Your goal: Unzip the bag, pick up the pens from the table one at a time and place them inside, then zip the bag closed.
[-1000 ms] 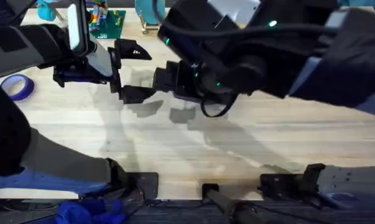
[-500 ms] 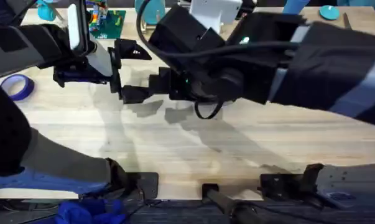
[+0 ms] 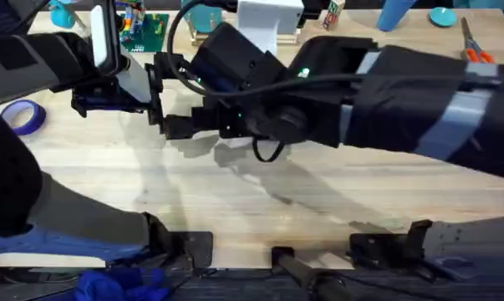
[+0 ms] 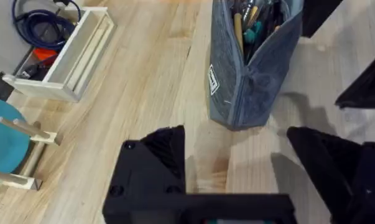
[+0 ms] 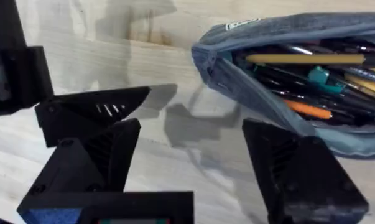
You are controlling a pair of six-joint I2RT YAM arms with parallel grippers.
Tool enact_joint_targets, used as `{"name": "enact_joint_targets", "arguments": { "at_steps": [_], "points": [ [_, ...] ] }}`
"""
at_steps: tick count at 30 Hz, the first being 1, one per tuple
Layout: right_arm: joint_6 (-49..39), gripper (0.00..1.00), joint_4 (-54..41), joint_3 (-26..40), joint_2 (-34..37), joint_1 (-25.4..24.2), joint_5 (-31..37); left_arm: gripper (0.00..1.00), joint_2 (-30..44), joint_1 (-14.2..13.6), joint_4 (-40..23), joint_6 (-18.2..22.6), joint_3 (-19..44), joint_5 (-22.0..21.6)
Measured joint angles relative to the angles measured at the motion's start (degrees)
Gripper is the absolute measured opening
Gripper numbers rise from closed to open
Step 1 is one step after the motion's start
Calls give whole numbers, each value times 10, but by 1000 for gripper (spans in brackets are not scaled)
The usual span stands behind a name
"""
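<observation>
The bag (image 5: 280, 81), a grey-blue woven fabric pouch with a small white label, lay unzipped on the pale plank surface (image 3: 260, 201), packed with pens (image 5: 305, 59) in yellow, teal and orange. The left end effector (image 4: 237, 171) hung released just beside one end of it. The right end effector (image 5: 187, 168) was likewise spread, empty, beside the pouch's zipper end.

A roll of blue tape (image 3: 22, 115) lies near the left edge, and a green circuit board (image 3: 148, 32) with bright parts sits at the far side. Orange-handled scissors (image 3: 474, 43) lie at the far right, near a round teal lid (image 3: 442, 15). A white tray (image 4: 66, 59) holds a coiled blue cable (image 4: 41, 20), with a teal disc on wooden dowels (image 4: 7, 146) beside it.
</observation>
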Motion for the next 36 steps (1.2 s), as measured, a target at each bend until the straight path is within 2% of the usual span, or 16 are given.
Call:
{"name": "enact_joint_targets", "arguments": {
  "at_steps": [13, 27, 36],
  "points": [
    [12, 996, 28, -1, 21, 3, 9, 993, 0, 0, 0, 0, 0, 0],
    [76, 996, 22, -1, 22, 38, 93, 992, 0, 0, 1, 0, 0, 0],
    [116, 997, 26, -1, 43, 40, 130, 993, 0, 0, 1, 0, 0, 0]
  ]
}}
